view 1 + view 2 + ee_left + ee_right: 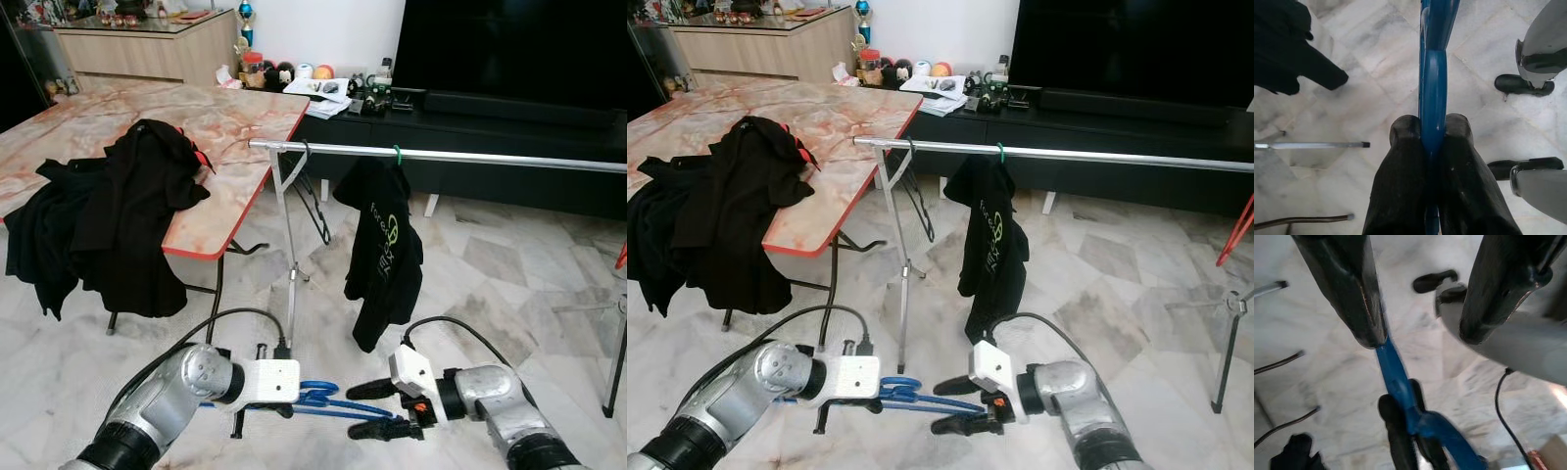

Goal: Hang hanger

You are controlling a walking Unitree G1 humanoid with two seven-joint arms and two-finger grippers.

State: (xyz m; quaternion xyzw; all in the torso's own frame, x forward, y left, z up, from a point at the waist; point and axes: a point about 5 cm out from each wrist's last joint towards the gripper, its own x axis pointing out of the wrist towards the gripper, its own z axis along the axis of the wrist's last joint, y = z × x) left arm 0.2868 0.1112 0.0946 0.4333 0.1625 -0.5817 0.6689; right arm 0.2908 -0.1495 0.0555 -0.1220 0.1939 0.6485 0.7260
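Pale marble floor (pixel 490 284) spreads beneath both grippers, with a silver clothes rail (pixel 441 155) ahead of them carrying a black shirt (pixel 382 245), and a marble-top table (pixel 225 117) draped in dark clothes beyond the left gripper (pixel 1432 129). That gripper is clamped on a glossy blue plastic hanger (pixel 323 399), whose long axis runs roughly level from it across to the right gripper (pixel 370 409). The right gripper's fingers stand apart, one seemingly touching the hanger's arm, though blur makes this uncertain.

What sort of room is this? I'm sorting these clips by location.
Most likely a home living room: a large dark TV on a low black console, a marble-patterned folding table draped with black clothes, and a clothes rail standing on the marble-tiled floor.
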